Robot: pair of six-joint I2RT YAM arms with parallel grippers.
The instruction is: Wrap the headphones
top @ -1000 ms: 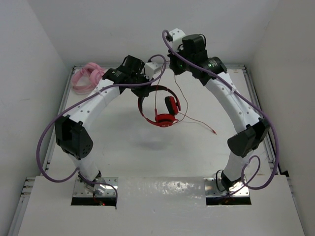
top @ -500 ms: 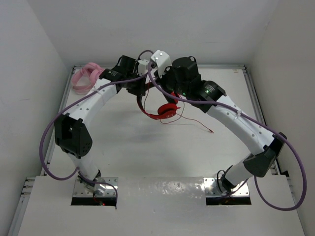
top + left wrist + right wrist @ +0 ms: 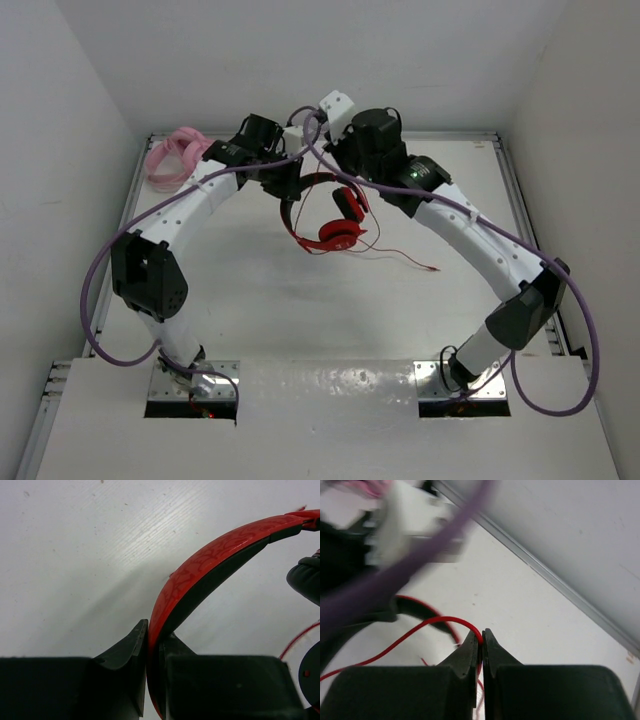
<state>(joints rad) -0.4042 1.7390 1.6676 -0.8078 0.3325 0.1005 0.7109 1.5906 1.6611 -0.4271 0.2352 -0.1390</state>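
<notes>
The red headphones hang above the table at the back centre, earcups down. My left gripper is shut on their black-and-red headband, which runs between its fingertips in the left wrist view. A dark earcup pad shows at the right edge of that view. My right gripper is just behind the headphones and is shut on the thin red cable, pinched at its fingertips. The rest of the cable trails over the table, its plug end lying to the right.
A pink coiled bundle lies in the back left corner. A raised metal rail borders the white table, with walls close behind it. My purple arm cables cross between the two wrists.
My right arm has shifted a little toward the headphones, carrying the cable, and is still moving just behind them. The headphones have turned a little in my left gripper. The plug end has stayed put.
</notes>
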